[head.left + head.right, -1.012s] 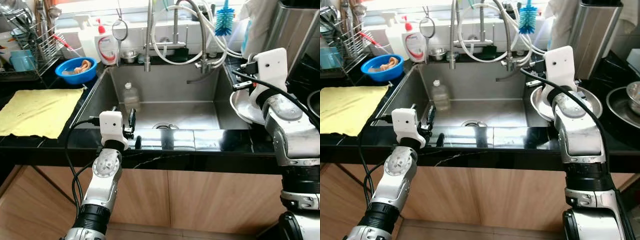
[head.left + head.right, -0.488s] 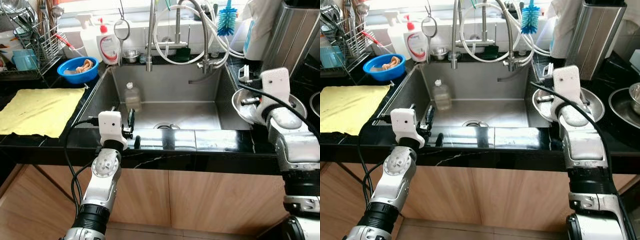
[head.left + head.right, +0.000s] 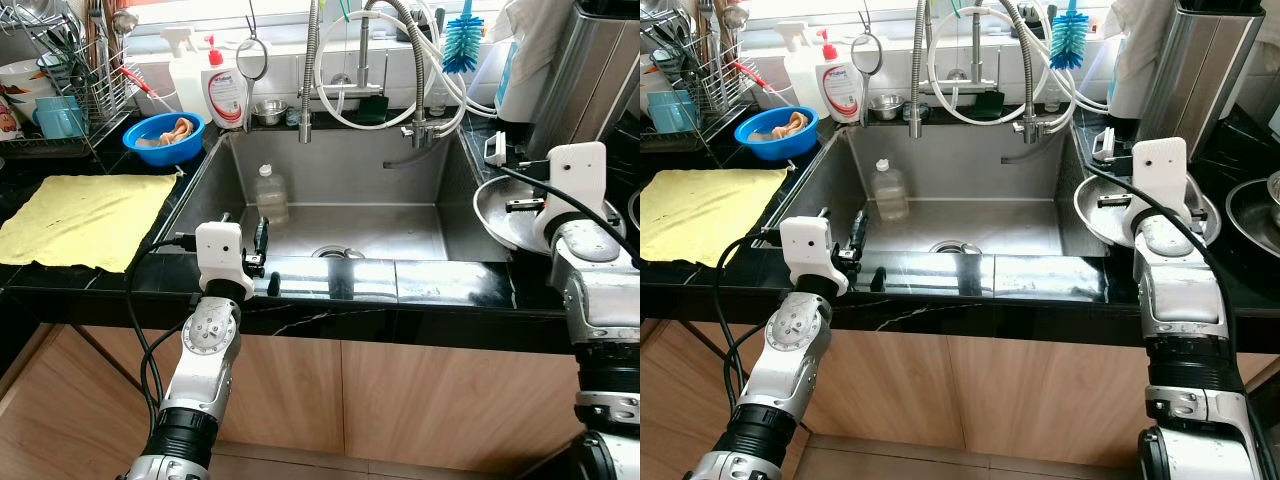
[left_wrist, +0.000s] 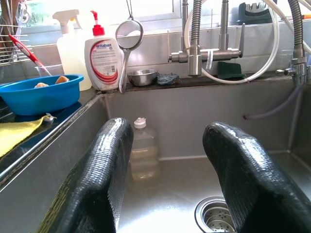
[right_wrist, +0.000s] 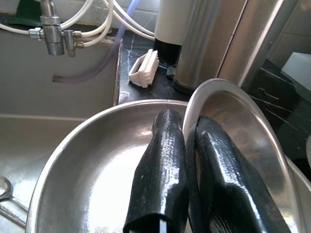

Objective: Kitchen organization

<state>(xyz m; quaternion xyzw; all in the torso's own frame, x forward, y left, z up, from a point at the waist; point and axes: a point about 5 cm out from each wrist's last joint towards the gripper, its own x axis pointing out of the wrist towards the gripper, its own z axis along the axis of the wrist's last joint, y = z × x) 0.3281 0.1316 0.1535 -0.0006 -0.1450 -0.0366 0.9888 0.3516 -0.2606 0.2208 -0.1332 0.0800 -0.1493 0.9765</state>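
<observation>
Steel plate [image 5: 228,111]: thin, shiny, tilted, its rim pinched between the right gripper's fingers [image 5: 160,165]; it leans inside a wider steel bowl [image 5: 87,179].
Steel bowl: sits on the black tabletop [image 3: 330,300] just right of the sink [image 3: 350,190], partly overhanging the basin edge.
Right gripper [image 5: 187,145]: clamped on the plate rim, fingers nearly together with the metal between them.
Left gripper [image 4: 167,179]: fingers apart, holding nothing, poised at the sink's front edge and looking across the basin.
Sink: stainless, drain [image 3: 332,252] in the floor; a clear plastic bottle [image 3: 268,194] stands upright near its left wall.
Behind sink: coiled faucet [image 3: 312,70], white hoses, soap bottle [image 3: 225,92], hanging strainer [image 3: 252,60], blue bottle brush [image 3: 463,45].
Left of sink: blue bowl [image 3: 164,138] with something orange in it, yellow cloth [image 3: 85,220] spread flat, wire dish rack [image 3: 70,90] with utensils.
Right tabletop: white scrub brush [image 5: 144,68] beside a tall steel container [image 5: 218,43].
</observation>
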